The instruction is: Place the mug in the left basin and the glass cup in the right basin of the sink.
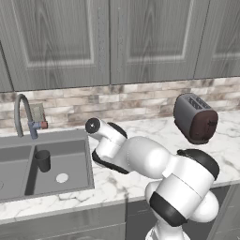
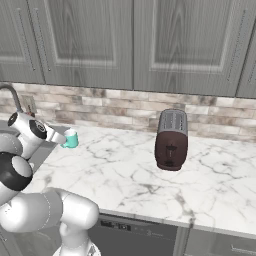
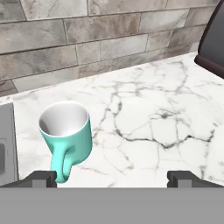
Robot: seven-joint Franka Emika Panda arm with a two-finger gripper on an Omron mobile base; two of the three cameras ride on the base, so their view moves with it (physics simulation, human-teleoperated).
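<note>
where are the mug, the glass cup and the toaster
mug point(image 3: 70, 138), hand view, on its teal side wall
glass cup point(image 1: 43, 161), left base view, on its dark side, standing in a sink basin
toaster point(image 2: 171, 140), right base view, on its dark front face

You have the mug point(image 3: 66, 135) standing upright on the marble surface point(image 3: 153, 118), teal with a white inside, its handle turned toward the hand camera, just beside the sink's point(image 1: 89, 161) edge. The glass cup point(image 1: 42, 160), a dark tapered tumbler, stands upright in the sink's right basin, near the pale round drain point(image 1: 62, 177). The curved grey faucet point(image 1: 21, 115) rises behind the basins.
</note>
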